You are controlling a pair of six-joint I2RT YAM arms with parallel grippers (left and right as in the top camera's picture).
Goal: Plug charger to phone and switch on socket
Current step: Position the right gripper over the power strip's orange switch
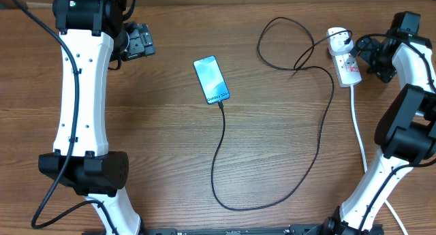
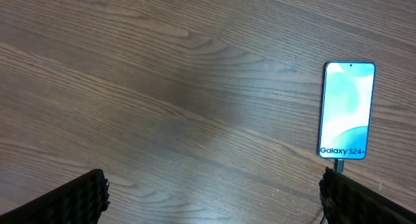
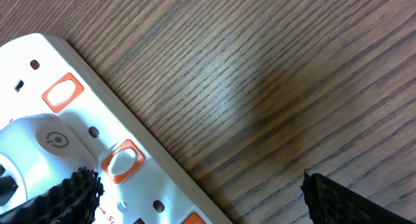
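The phone (image 1: 211, 79) lies mid-table with a light-blue screen; it also shows in the left wrist view (image 2: 347, 111). The thin black charger cable (image 1: 225, 167) joins the phone's lower end, loops across the table and runs to a white adapter (image 1: 336, 37) plugged into the white power strip (image 1: 347, 66). The strip fills the left of the right wrist view (image 3: 71, 152), with orange-red switches (image 3: 123, 160). My left gripper (image 1: 139, 41) is open and empty, left of the phone. My right gripper (image 1: 371, 54) is open and empty, hovering just beside the strip.
The strip's thick white cord (image 1: 359, 129) runs down the right side toward the right arm's base (image 1: 368, 194). The left arm's base (image 1: 85, 170) stands at the front left. The table is brown wood (image 1: 157, 139).
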